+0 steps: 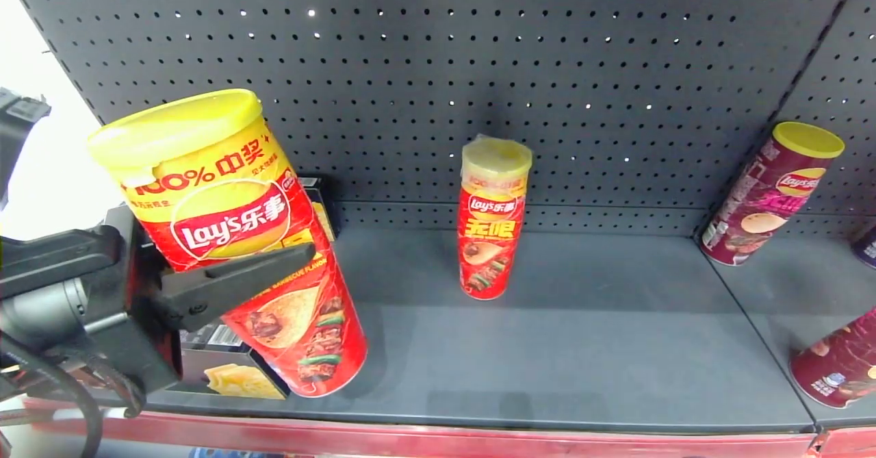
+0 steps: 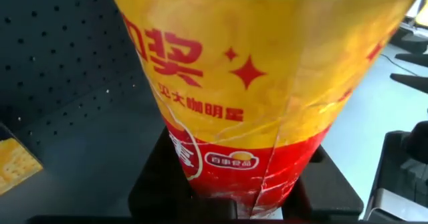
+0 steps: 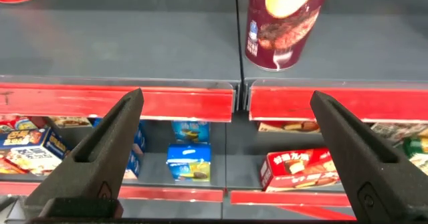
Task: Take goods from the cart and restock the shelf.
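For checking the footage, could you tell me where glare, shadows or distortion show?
Head view: blown-out white at the left edge; lens bending likely tilts the purple can; soft shadow behind the middle can. Right wrist view: glare spots on the red shelf edges.

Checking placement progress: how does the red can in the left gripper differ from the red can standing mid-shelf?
The held red can leans, clamped in the left gripper near the shelf front; the mid-shelf red can stands upright, free, farther back. Both are red with yellow tops.
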Controlling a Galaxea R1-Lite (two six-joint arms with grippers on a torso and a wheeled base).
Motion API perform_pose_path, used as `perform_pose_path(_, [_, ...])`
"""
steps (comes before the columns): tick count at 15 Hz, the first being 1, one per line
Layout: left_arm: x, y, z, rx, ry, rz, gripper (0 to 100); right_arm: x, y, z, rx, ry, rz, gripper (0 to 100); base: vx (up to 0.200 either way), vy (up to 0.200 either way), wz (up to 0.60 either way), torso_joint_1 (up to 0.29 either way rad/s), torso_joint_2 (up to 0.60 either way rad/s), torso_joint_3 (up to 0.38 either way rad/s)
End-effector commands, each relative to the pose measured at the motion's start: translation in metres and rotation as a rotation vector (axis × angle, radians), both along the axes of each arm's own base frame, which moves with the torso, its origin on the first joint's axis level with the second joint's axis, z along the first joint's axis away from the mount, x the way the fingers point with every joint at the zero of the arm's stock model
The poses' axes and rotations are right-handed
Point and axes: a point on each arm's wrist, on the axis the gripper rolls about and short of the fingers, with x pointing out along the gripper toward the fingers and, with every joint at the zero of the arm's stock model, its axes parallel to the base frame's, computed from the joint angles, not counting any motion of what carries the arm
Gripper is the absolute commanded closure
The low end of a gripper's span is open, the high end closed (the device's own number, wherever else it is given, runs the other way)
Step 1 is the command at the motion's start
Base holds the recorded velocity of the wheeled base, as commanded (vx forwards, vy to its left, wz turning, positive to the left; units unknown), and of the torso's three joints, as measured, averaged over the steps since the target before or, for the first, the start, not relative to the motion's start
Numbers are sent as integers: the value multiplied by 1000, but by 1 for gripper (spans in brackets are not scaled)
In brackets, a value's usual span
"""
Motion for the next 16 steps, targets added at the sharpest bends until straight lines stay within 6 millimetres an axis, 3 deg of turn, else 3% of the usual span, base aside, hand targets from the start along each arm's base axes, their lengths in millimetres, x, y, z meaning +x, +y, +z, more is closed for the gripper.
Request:
perform_pose_path(1, [-1,1,-3,3,7,1,100,0,0,0,0,2,1,0,0,0,0,0,0,0])
perform_pose_path(8, [-1,2,-5,7,13,11,100,0,0,0,0,4,4,0,0,0,0,0,0,0])
perform_pose_path(10, [-1,3,-5,5,11,15,100,-2,0,8,-10,-21,14,0,0,0,0,0,0,0])
perform_pose_path(11, [-1,3,-2,2,4,15,100,4,1,85,41,-46,80,0,0,0,0,0,0,0])
perform_pose_path(12, [-1,3,-6,8,13,14,100,17,2,111,120,-10,147,0,0,0,0,0,0,0])
perform_pose_path(14, [-4,4,-14,17,34,12,100,18,5,108,-13,4,373,0,0,0,0,0,0,0])
perform_pose_path(16, [-4,4,-16,19,43,14,100,37,10,116,-116,62,498,0,0,0,0,0,0,0])
